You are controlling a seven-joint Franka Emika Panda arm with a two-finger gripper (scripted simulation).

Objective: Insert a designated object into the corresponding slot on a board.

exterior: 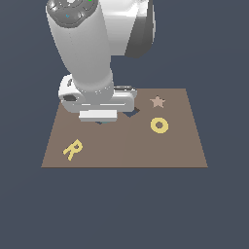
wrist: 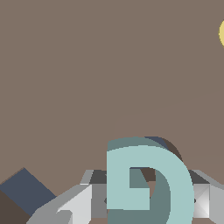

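Teal G over its slot, not yet seated

Your gripper [wrist: 146,205] is clamped on the teal G [wrist: 146,183], directly above the slot [wrist: 164,144] in the board [exterior: 121,146]; slot edge peeks at G's 12 o'clock

surroundings: flat, uniform dark slate-blue ground plane [exterior: 121,209] fills the exterior view | walls, furniture, windows: indistinguishable | light: even, diffuse, soft faint shadows only
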